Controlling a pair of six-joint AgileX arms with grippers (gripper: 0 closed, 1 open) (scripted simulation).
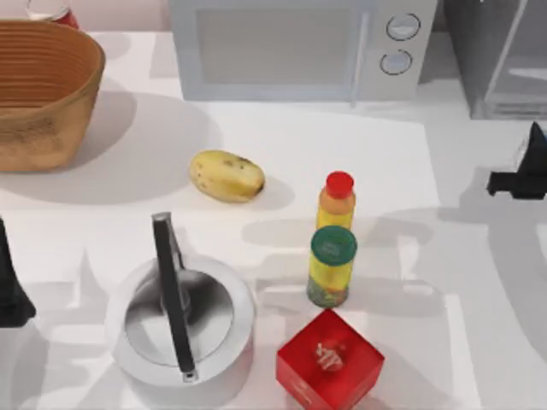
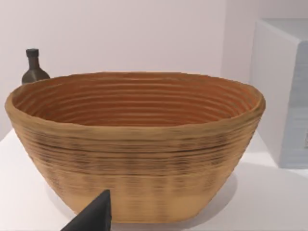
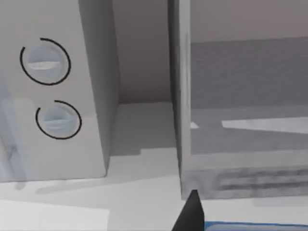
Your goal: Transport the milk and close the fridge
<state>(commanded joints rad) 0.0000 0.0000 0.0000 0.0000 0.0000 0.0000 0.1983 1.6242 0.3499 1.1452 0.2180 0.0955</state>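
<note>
The fridge (image 1: 504,60) is the grey box at the table's far right corner, with its pale framed front standing open. From the right wrist the fridge (image 3: 240,110) looms close, just past the microwave. My right gripper (image 1: 511,181) hovers at the right edge of the table, in front of the fridge. Against its dark fingertip (image 3: 192,214) lies the blue top edge of the milk (image 3: 255,227), the rest of the carton being hidden. My left gripper (image 1: 10,290) is parked at the left edge, its fingertip (image 2: 91,219) facing the basket.
A white microwave (image 1: 291,47) with two knobs stands left of the fridge. A woven basket (image 1: 43,85) sits far left. In the middle are a potato (image 1: 226,175), a red-capped yellow bottle (image 1: 337,203), a green-capped bottle (image 1: 332,266), a red box (image 1: 329,363) and a steel pot (image 1: 181,318).
</note>
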